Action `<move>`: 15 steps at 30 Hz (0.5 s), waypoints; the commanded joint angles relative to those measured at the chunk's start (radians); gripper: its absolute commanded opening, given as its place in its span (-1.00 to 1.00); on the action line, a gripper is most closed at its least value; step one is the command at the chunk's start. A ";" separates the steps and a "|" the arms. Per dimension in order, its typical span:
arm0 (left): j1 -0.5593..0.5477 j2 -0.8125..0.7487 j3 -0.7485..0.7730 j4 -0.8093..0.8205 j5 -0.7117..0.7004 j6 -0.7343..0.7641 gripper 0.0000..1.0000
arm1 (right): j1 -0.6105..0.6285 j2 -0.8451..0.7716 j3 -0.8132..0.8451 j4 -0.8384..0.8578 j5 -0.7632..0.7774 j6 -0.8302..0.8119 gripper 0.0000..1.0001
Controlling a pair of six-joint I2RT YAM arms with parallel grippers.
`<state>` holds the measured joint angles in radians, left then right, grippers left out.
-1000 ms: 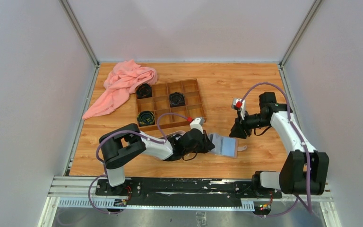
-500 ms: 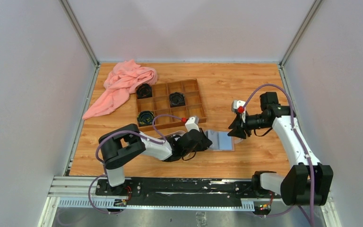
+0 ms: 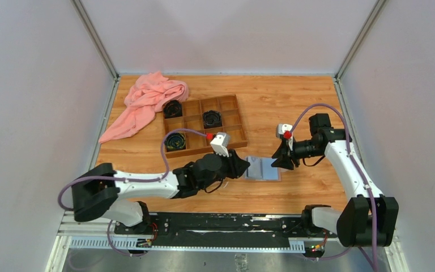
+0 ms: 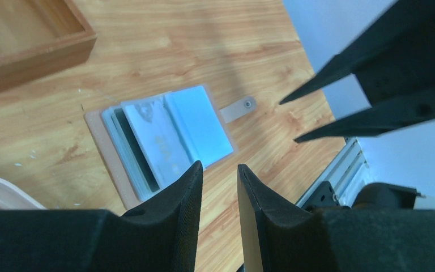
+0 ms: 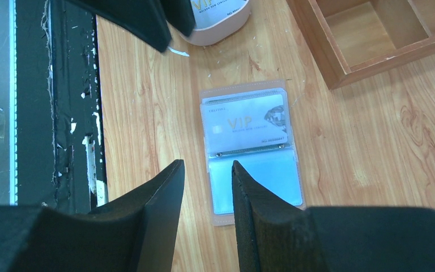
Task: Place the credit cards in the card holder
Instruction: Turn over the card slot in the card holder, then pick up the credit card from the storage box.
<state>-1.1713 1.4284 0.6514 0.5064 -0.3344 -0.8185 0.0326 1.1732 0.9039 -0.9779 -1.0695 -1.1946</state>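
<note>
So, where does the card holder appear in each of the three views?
Top external: card holder lies open, slightly right of and below centre.
Left wrist: card holder just left of centre.
Right wrist: card holder near the centre.
Shared landmark: the wooden box, near it in all three.
</note>
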 commanded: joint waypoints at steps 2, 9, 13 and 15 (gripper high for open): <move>-0.008 -0.231 -0.058 -0.227 -0.069 0.191 -0.22 | 0.017 -0.015 0.006 -0.022 0.003 0.018 -0.19; 0.005 -0.464 -0.035 -0.669 -0.247 0.208 0.35 | 0.035 -0.008 0.025 -0.003 0.020 0.086 -0.18; 0.067 -0.514 -0.052 -0.682 -0.156 0.137 0.76 | 0.045 0.011 0.033 0.010 0.036 0.123 -0.18; 0.083 -0.523 -0.066 -0.660 -0.123 0.097 0.88 | 0.049 0.019 0.036 0.016 0.048 0.140 -0.18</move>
<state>-1.1225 0.9333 0.6052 -0.0860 -0.4881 -0.6594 0.0616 1.1778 0.9115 -0.9661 -1.0447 -1.1072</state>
